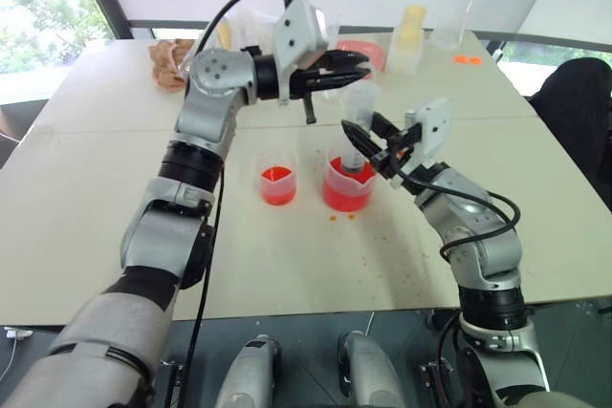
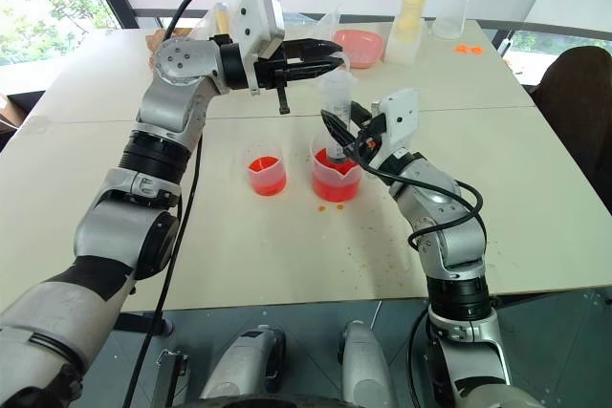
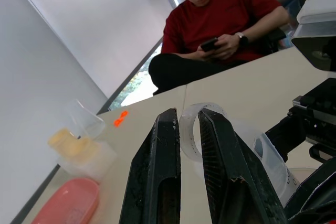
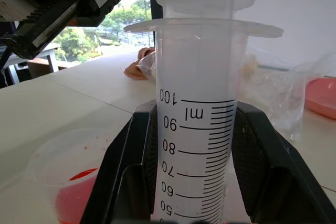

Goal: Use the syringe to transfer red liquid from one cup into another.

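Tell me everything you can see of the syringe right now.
The syringe is a fat clear plastic barrel with black graduation marks and a wide flange. It stands upright, its lower end inside the larger beaker of red liquid. The right pincer clamps the barrel; the left pincer closes around the plunger top.

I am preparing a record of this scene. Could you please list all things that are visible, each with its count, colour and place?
syringe: 1, clear, upright in larger beaker
larger beaker: 1, clear, red liquid inside, table centre
smaller cup: 1, clear, red liquid inside, left of the beaker
pink bowl: 1, far side
yellowish containers: far side
table: 1, cream
person: 1, red shirt, seated beyond table, holding a phone
left gripper: 1, black, closed on syringe's plunger ring
right gripper: 1, black, clamping syringe barrel
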Robot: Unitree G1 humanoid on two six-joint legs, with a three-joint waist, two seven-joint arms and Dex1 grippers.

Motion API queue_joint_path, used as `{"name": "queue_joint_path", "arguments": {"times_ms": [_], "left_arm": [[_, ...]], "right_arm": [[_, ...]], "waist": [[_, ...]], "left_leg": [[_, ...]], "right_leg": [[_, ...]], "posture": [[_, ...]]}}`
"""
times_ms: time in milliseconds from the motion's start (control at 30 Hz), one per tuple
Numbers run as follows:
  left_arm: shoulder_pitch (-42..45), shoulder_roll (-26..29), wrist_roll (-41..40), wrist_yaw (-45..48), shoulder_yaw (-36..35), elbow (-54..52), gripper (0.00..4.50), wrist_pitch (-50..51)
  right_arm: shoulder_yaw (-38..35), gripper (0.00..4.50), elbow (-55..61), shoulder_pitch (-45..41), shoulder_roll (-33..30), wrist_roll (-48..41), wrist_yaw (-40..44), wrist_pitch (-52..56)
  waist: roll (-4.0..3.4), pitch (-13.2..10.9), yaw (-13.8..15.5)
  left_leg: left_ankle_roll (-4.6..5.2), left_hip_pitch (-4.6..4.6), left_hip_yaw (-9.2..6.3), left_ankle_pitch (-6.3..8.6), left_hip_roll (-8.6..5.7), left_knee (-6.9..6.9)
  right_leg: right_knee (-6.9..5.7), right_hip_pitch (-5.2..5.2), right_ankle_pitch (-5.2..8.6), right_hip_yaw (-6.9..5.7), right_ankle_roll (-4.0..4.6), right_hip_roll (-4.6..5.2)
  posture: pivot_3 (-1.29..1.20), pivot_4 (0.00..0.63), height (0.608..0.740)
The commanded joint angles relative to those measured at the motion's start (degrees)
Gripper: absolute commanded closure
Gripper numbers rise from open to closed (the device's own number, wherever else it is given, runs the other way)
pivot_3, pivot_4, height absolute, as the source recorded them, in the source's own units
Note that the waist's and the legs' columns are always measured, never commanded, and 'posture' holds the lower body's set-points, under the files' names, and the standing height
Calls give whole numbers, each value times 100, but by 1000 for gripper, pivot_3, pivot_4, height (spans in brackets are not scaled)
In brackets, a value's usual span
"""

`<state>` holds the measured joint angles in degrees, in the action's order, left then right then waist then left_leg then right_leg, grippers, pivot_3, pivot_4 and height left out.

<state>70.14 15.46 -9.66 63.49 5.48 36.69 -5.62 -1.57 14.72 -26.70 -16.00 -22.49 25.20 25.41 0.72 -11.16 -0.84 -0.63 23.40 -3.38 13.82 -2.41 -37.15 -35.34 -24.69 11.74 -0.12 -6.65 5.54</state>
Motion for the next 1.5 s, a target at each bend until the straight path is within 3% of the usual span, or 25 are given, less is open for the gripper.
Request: {"name": "queue_joint_path", "arguments": {"times_ms": [33, 833, 933, 1167, 1267, 1400, 1500], "left_arm": [[373, 20, -209, -317, -331, -313, 3880, -18], [550, 36, -325, -686, -442, -401, 3880, 166], [455, 50, -322, -613, -395, -429, 3027, 258], [178, 246, -446, -390, -443, -756, 175, 931], [-99, 555, -687, -396, -578, -1162, 19, 1871], [-676, 1256, -1540, -163, -889, -2245, 19, 3810], [-1235, 1902, -2109, 39, -1193, -2985, 19, 4705]], "right_arm": [[340, 3085, 30, 111, 65, 29, 270, -122], [496, 3085, -85, 157, 116, 106, 334, -242], [420, 3085, -103, 102, 152, 78, 274, -253], [240, 3085, -5, -30, 204, 12, 160, -216], [182, 3085, 56, -71, 187, 20, 121, -195], [73, 3085, 142, -133, 123, -2, 68, -150], [-45, 3085, 163, -247, 36, -11, 48, -138]], "waist": [[0, 0, -3], [0, 0, 2], [0, 0, -6], [0, 0, -15], [0, 0, -31], [0, 0, -89], [-1, -1, -143]], "left_leg": [[0, 0, 0, 0, 0, 0], [0, 0, 0, 0, 0, 0], [0, 0, 0, 0, 0, 0], [0, -1, 0, 0, 0, -1], [0, -3, -3, 0, 2, 0], [0, -5, -3, 0, 5, 0], [0, -5, -9, 0, 8, 0]], "right_leg": [[0, 0, 0, 0, 0, 0], [0, 0, 0, 0, 0, 0], [0, 0, 0, 0, 0, 0], [-2, 0, 0, 0, 0, 0], [-6, 0, 0, 0, 0, -1], [-13, -1, 0, 2, 0, -3], [-19, -2, 0, 2, 1, -4]], "posture": [[0, 150, 740], [0, 150, 740], [0, 150, 740], [0, 150, 740], [0, 150, 740], [0, 150, 740], [0, 150, 740]]}}
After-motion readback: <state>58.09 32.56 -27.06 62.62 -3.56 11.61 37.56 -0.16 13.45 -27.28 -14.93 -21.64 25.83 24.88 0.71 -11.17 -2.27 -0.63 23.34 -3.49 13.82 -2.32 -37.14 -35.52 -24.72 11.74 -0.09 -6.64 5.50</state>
